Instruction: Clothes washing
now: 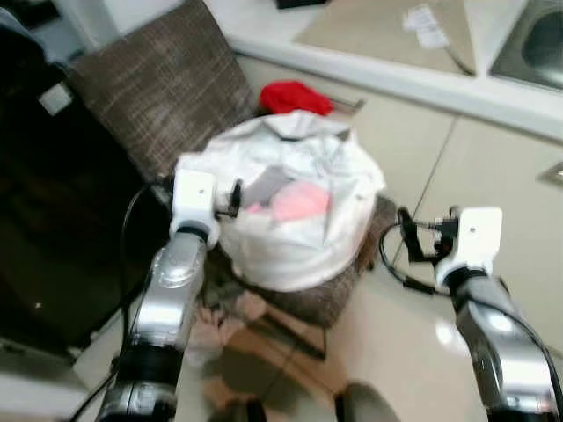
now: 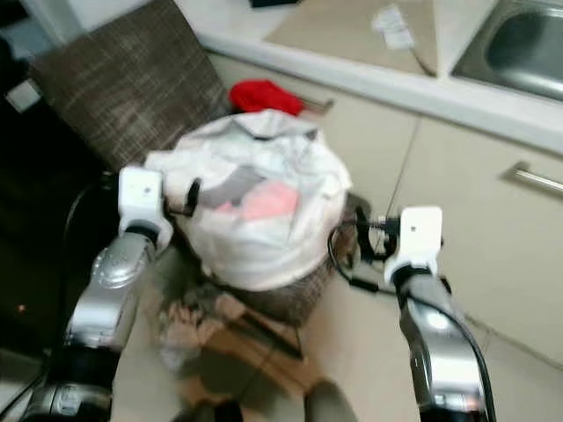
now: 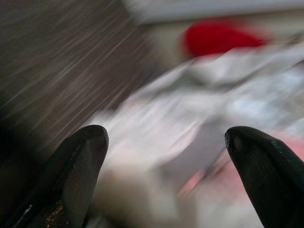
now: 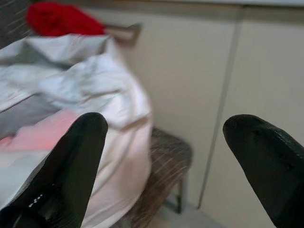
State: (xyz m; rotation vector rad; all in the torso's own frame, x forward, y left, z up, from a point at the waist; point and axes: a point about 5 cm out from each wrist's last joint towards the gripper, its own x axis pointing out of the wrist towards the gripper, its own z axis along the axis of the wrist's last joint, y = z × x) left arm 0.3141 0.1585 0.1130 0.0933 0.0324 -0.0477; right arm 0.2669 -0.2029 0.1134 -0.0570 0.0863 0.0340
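The bulging white laundry bag point(image 1: 295, 211) sits mid-frame on a brown woven chair point(image 1: 167, 88), between my wide-spread left gripper point(image 3: 166, 137) and wide-spread right gripper point(image 4: 164, 128); left wrist view is blurred.

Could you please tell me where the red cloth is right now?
In the head views, the red cloth lies just behind the white laundry bundle on the chair, up against the cabinet front below the counter.

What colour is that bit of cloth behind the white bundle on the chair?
Red. The red cloth shows best in the right wrist view, behind the white bundle.
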